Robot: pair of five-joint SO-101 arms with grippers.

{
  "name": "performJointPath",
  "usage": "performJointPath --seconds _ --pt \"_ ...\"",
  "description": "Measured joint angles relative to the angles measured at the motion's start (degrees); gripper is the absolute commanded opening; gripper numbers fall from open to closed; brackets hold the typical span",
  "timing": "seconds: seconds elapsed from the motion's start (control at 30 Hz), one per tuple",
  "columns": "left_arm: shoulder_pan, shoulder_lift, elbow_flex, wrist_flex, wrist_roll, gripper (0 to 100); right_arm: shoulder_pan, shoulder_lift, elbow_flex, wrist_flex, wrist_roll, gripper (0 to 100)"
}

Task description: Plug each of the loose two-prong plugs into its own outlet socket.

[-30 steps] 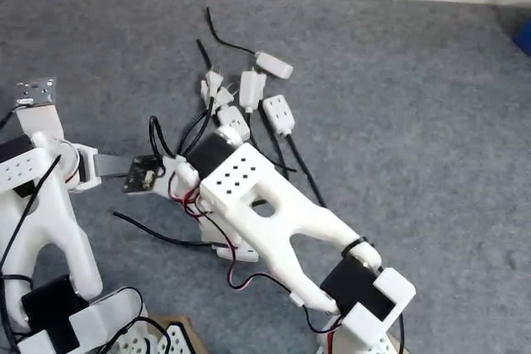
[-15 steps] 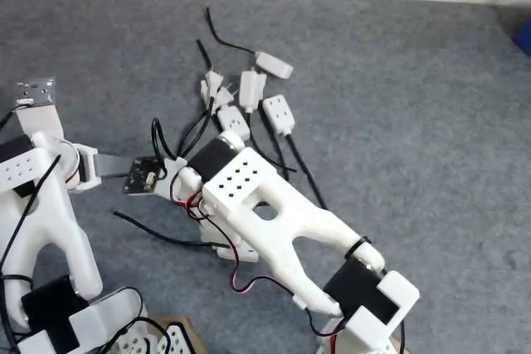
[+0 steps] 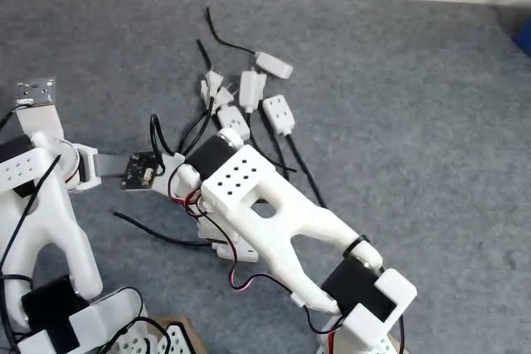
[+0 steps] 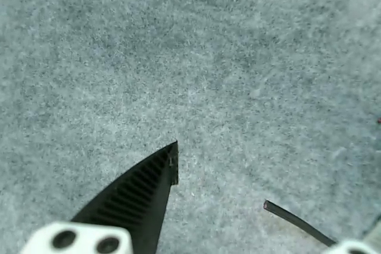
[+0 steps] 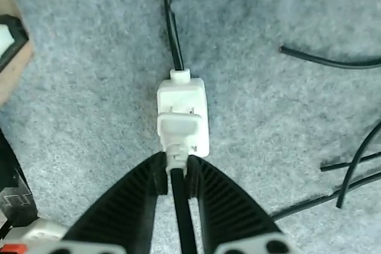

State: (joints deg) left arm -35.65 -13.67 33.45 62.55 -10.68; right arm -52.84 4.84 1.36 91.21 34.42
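Note:
My right gripper (image 5: 177, 162) is shut on the neck of a white two-prong plug (image 5: 178, 124), where its black cable leaves it. The plug lies against a white outlet socket (image 5: 183, 99) with its own black cable on the far side; how deep the prongs sit is hidden. In the high view the right arm (image 3: 274, 205) covers that spot. Several more white plugs and sockets (image 3: 249, 89) lie tangled beyond it, one socket (image 3: 279, 112) face up. My left gripper (image 4: 250, 200) hangs open over bare carpet, one black finger (image 4: 149, 194) showing, near a loose cable end (image 4: 294, 219).
Grey carpet (image 3: 415, 122) covers the table, with free room at the right and far left. Black cables (image 3: 290, 155) trail from the cluster under the right arm. A wooden board (image 3: 178, 333) lies by the left arm's base. The left arm's wrist (image 3: 137, 170) sits close to the right arm.
The left arm's wrist has not moved. The right arm has shifted a little, still holding the plug.

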Motion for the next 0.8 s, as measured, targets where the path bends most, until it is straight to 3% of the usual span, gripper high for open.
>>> performJointPath --seconds 0.8 --pt "0.00 0.00 0.00 0.00 0.00 51 0.00 0.00 0.00 1.93 2.46 0.6"
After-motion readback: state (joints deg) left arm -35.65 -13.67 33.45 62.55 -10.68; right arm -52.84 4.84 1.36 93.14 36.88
